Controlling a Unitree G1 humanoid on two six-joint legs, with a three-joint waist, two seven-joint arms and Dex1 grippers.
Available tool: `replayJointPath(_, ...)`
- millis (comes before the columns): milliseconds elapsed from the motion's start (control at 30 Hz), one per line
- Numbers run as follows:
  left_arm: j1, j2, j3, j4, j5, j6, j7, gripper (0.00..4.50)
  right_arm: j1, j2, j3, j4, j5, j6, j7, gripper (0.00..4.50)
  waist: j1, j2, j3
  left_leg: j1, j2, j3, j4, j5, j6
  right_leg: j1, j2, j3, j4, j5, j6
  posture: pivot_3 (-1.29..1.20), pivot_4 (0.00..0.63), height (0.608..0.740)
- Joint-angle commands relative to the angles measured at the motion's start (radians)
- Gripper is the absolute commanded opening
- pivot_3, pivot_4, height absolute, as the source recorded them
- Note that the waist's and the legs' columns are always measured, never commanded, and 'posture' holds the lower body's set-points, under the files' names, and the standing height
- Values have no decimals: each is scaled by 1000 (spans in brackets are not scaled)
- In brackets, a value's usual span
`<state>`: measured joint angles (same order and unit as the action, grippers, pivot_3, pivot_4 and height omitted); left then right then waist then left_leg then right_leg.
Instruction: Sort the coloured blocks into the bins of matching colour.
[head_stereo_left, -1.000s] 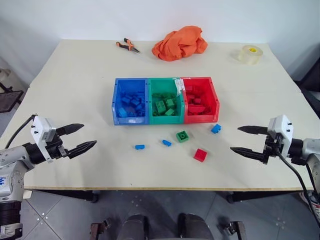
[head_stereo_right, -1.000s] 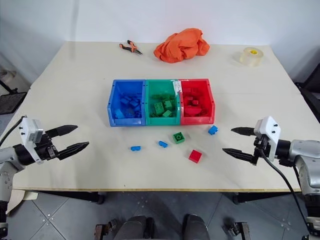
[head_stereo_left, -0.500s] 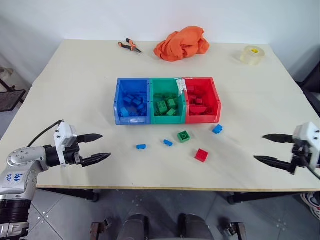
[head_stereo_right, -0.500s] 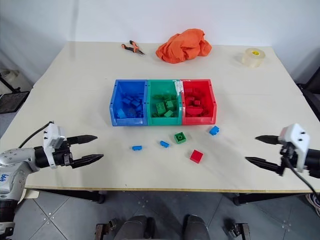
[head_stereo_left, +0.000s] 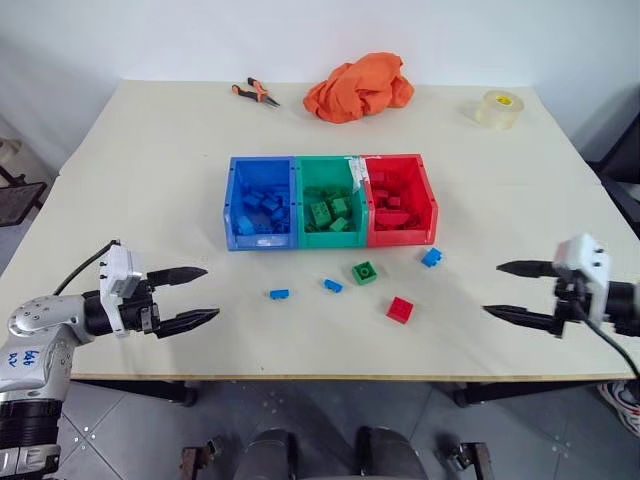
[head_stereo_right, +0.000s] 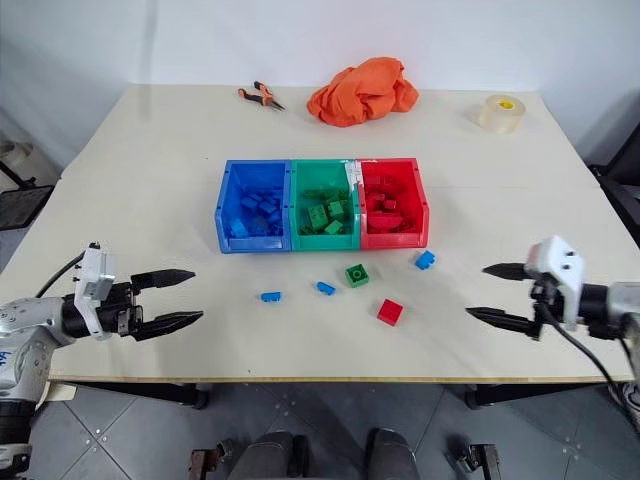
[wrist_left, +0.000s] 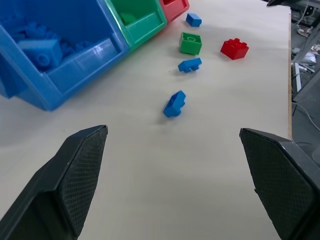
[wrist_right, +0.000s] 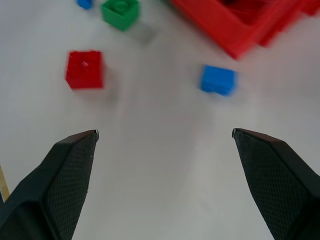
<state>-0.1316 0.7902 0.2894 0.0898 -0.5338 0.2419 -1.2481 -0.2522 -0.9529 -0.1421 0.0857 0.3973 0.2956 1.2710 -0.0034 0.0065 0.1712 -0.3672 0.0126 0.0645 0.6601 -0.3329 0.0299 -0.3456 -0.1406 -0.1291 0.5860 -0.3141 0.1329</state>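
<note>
Bins (head_stereo_left: 330, 214) in blue, green and red are sitting joined in a row at table (head_stereo_left: 150, 160) centre, each holding bricks of its own colour. Five loose coloured blocks (head_stereo_left: 365, 272) are lying at 6 o'clock of the row: three blue, one green, one red. I am holding my left gripper (head_stereo_left: 196, 296) at 8 o'clock and my right gripper (head_stereo_left: 506, 290) at 4 o'clock, both spread wide, both empty.
</note>
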Motion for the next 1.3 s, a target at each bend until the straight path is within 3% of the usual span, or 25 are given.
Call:
replayJointPath(33, 44, -9, 43, -74, -42, 2, 9, 4488, -84, 41, 96, 12, -43, 6, 7, 4500, 0, 0, 0, 0, 0, 0, 0, 0, 0, 0, 0, 0, 0, 0, 0, 0, 150, 740)
replayJointPath(233, 129, -21, 68, -142, -70, 2, 16, 4488, -191, 104, 223, 80, -104, -7, 43, 4500, 3, 0, 0, -1, -1, -3, 1, 0, 0, 0, -2, 1, 1, 0, 0, 0, 150, 740)
replayJointPath(633, 169, -31, 93, -173, -80, -7, 32, 4488, -198, 227, 314, 105, -161, -25, 27, 4500, -1, 0, 0, -1, -1, -3, 1, 0, 0, 1, -1, -2, 2, 0, 0, 0, 150, 740)
replayJointPath(733, 169, -33, 92, -178, -80, -7, 38, 4500, -189, 236, 314, 106, -186, -41, -1, 3896, -1, 0, 0, 0, -1, -3, 2, 0, 0, 1, -1, -2, 3, 0, 0, 0, 150, 740)
replayJointPath(967, 154, -33, 86, -158, -77, -17, 28, 4500, -179, 253, 286, 93, -185, -81, -42, 1573, 0, -1, 0, 0, -1, -3, 2, 0, 0, 1, 0, -3, 3, 0, 0, 0, 150, 740)
replayJointPath(1300, 129, -36, 80, -137, -72, -24, 29, 4500, -266, 258, 194, 57, -117, -12, -104, 1465, -1, 0, 0, -1, -1, -2, 2, 0, 0, 0, 5, -2, 3, 0, 0, 0, 150, 740)
